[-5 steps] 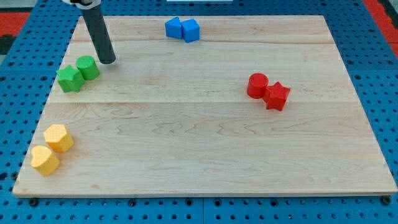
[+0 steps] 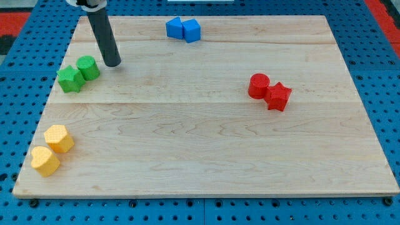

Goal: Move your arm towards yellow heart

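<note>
Wooden board [image 2: 206,144]: my tip [image 2: 114,64] beside green cylinder [image 2: 88,67].

- The board [image 2: 206,156] fills most of the view, and every block lies on it.
- My tip [image 2: 114,64] rests on the board near the view's top left, just to the right of the green pair and apart from it.
- The green cylinder [image 2: 88,67] touches the green star [image 2: 70,79], which lies to its lower left.
- The blue pair sits at the view's top edge: the blue cube [image 2: 192,30] touches the blue block [image 2: 174,27] on its left.
- The red cylinder [image 2: 259,85] lies at the view's right, touching the red star [image 2: 279,97] to its lower right.
- At the view's bottom left, one yellow block [image 2: 59,139] touches a second yellow block [image 2: 45,160] just below it; both are well apart from my tip.
</note>
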Controlling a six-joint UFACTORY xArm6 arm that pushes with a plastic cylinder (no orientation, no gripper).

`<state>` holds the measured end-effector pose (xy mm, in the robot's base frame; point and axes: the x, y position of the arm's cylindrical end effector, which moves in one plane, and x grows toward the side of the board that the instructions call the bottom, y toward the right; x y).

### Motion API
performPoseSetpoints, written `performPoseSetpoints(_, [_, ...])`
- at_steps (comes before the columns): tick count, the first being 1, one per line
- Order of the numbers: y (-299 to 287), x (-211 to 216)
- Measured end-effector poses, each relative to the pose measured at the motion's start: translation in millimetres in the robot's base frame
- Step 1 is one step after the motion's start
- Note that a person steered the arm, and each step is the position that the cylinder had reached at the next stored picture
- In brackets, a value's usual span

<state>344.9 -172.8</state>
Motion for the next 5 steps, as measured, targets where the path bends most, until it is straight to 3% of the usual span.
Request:
performPoseSetpoints(2, [16.6,110.7])
performPoseSetpoints(5, [-132.0,137.8])
